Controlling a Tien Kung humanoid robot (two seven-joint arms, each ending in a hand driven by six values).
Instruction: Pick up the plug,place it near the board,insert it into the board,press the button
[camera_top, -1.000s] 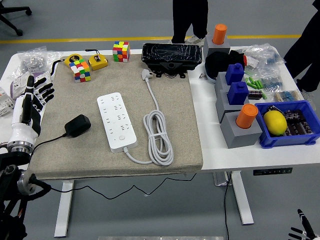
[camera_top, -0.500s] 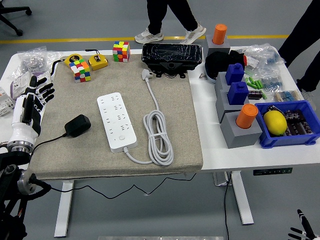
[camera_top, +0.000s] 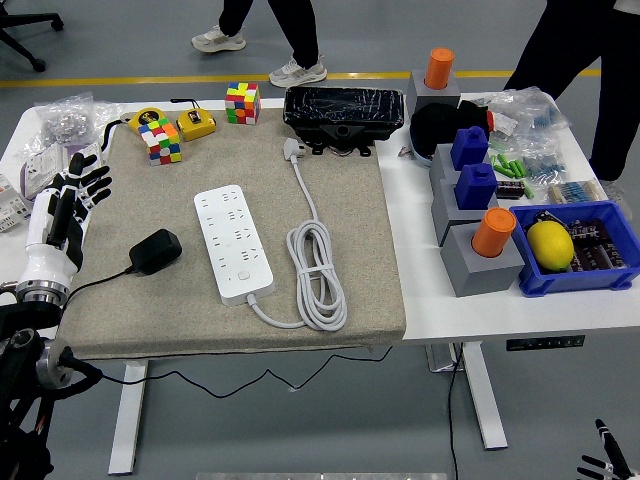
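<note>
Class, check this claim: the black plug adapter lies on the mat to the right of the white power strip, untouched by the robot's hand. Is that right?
Not quite. The head view shows the black plug adapter on the mat to the left of the white power strip, not the right. The left hand is indeed apart from it.

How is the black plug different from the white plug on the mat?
The black plug is a chunky block with a thin black cord running off the mat's near left edge; the white plug is small and flat with a thick white cable coiled beside the power strip. The black plug lies left of the strip, the white one beyond it. Both are unplugged.
</note>
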